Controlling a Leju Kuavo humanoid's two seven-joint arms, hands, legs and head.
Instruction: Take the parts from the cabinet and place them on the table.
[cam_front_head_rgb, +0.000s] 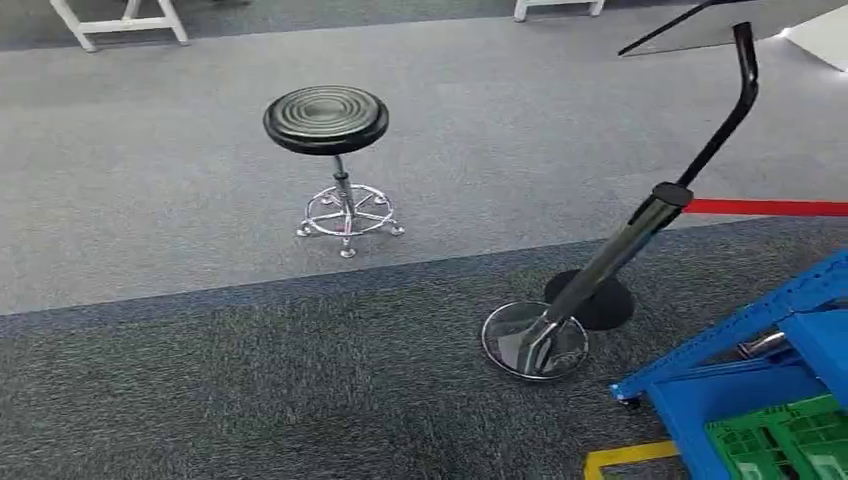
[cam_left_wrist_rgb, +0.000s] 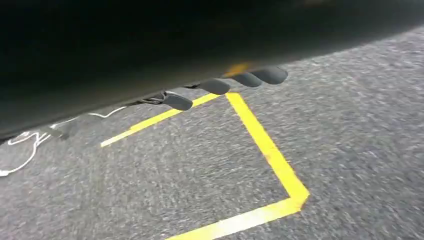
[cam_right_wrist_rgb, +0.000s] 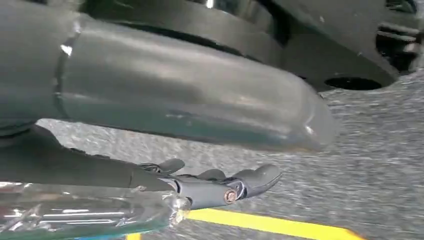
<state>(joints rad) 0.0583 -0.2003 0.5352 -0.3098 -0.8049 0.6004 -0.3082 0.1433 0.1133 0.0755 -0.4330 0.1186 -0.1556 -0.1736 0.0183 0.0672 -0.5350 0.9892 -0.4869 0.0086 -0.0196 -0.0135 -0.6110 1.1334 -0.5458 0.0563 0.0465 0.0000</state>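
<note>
A blue metal cabinet frame (cam_front_head_rgb: 740, 350) stands at the lower right of the head view, with a green crate (cam_front_head_rgb: 790, 440) inside it. In the right wrist view my right hand (cam_right_wrist_rgb: 220, 185) hangs above the carpet, its fingers stretched forward. It is empty, with a clear plastic-wrapped part (cam_right_wrist_rgb: 90, 212) beside it. My left hand (cam_left_wrist_rgb: 230, 85) hangs over the floor in the left wrist view, dark fingertips apart and nothing in them.
A black round stool (cam_front_head_rgb: 327, 120) on a chrome base stands ahead on the grey carpet. A barrier post (cam_front_head_rgb: 640, 230) with a red belt (cam_front_head_rgb: 770, 207) rises beside the cabinet. Yellow floor tape (cam_left_wrist_rgb: 270, 150) marks a box. White table legs (cam_front_head_rgb: 120, 25) show far back.
</note>
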